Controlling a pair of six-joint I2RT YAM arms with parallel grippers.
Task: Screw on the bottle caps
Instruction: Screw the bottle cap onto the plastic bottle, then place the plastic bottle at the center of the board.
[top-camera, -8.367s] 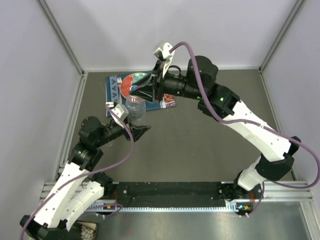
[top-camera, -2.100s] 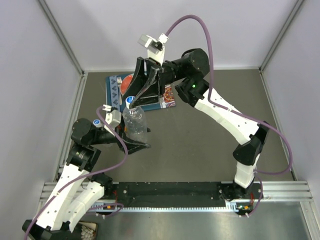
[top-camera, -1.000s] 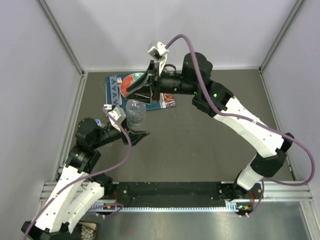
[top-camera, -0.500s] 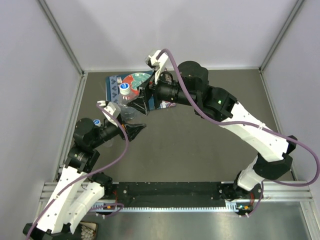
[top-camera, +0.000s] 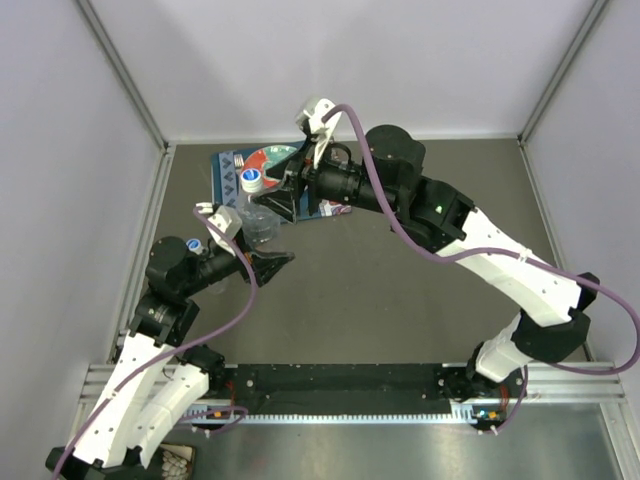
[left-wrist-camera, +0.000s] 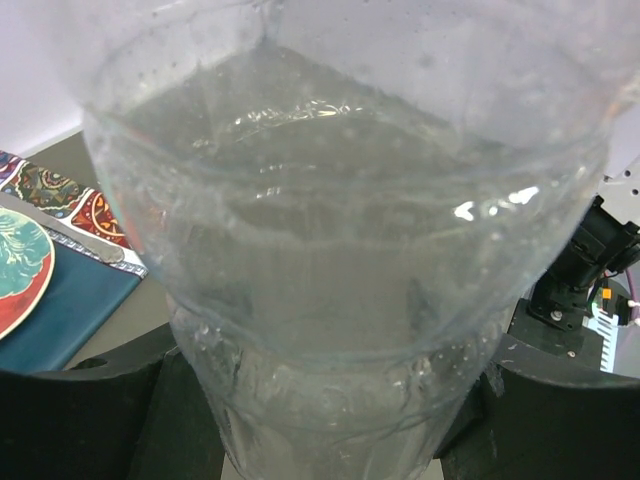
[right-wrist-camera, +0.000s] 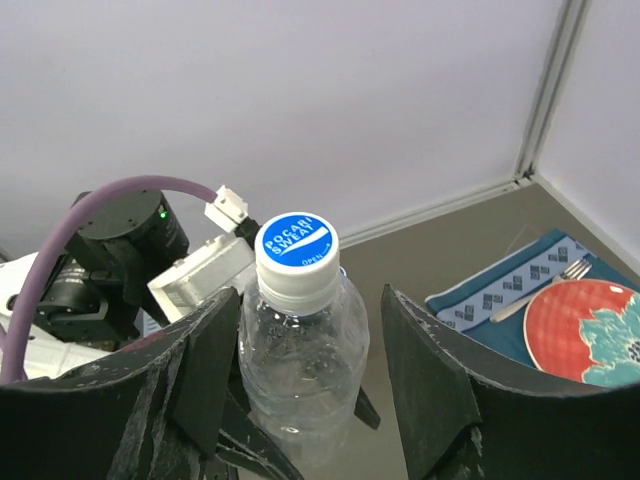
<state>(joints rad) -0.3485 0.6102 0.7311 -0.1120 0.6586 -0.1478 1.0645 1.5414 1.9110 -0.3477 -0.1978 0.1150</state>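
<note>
I find the left tool clamped on the water-filled bottle, upright in the air above the worktop, left of centre near the plate, the right tool spread astride its cap, untouching; thin, slippery walls would likely buckle, so grip the ridged cap.

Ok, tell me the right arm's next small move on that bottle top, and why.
Probably close the right gripper on the white screw cap with the blue label and twist. Its fingers stand open either side of the cap, not touching it, while the left gripper clamps the clear plastic water bottle.
</note>
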